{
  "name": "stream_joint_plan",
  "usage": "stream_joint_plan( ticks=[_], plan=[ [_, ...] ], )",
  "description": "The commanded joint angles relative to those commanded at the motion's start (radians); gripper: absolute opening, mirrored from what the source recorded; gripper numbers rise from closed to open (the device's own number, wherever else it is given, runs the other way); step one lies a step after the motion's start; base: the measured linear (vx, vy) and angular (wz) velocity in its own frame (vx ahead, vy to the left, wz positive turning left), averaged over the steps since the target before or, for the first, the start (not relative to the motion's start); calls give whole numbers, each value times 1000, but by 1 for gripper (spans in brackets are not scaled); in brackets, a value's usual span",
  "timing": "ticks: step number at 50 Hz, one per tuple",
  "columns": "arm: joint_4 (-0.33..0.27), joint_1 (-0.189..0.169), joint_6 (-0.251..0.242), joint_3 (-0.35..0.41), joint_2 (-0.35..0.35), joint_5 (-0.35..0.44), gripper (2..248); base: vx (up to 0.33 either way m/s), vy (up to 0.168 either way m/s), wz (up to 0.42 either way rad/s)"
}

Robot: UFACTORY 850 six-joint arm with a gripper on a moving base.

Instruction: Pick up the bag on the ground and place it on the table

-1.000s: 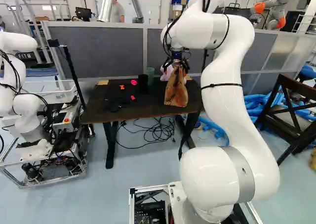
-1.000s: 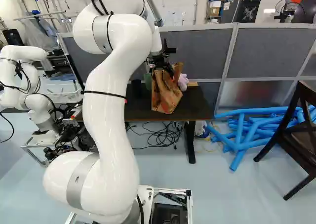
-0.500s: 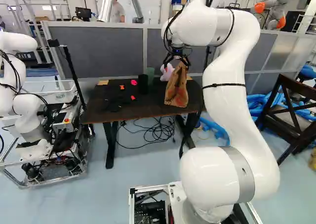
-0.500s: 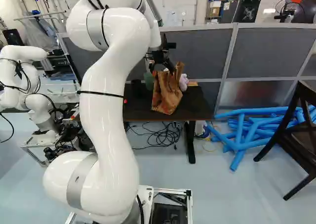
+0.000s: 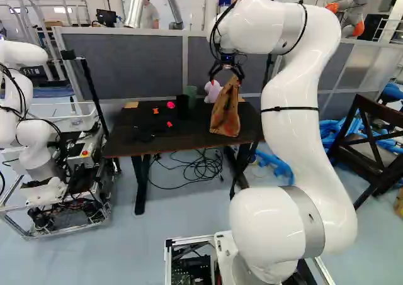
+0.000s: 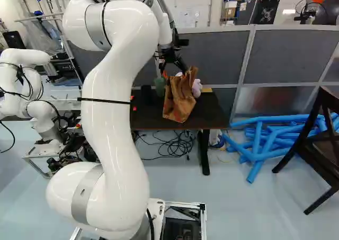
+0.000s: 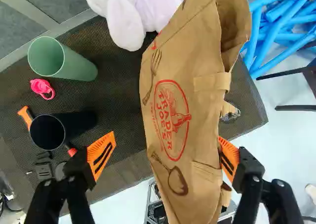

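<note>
1. On the table [image 5: 129,134], not on the ground: the brown bag [image 5: 225,116], standing upright, at twelve o'clock from the base.
2. Counting twelve as straight ahead of the gripper [image 7: 167,136]: long axis of the bag running from six toward one o'clock, so across the line of the fingers.
3. Fingers wide apart, without grip. On the nine o'clock side, well off the bag; on the three o'clock side, close at the paper strap [image 7: 207,169], touching or just beside, cannot tell.
4. Around: plush toy [image 7: 129,23] between eleven and twelve, green cup [image 7: 79,66] at ten to eleven, black cup [image 7: 81,122] between nine and ten.
5. By judgement, placing finished; now better to withdraw slowly upward, without catching the strap and tipping the bag.
</note>
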Motion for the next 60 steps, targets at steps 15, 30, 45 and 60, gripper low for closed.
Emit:
stream_joint_plan(
  ticks=[15, 30, 45, 60],
  plan=[
    [0, 0, 0, 0, 32, -55, 247, 0, 0, 0],
    [0, 0, 0, -2, 63, -128, 247, 0, 0, 0],
    [0, 2, 0, -5, 96, -211, 247, 0, 0, 0],
    [0, 10, 0, 4, 138, -296, 247, 0, 0, 0]
  ],
)
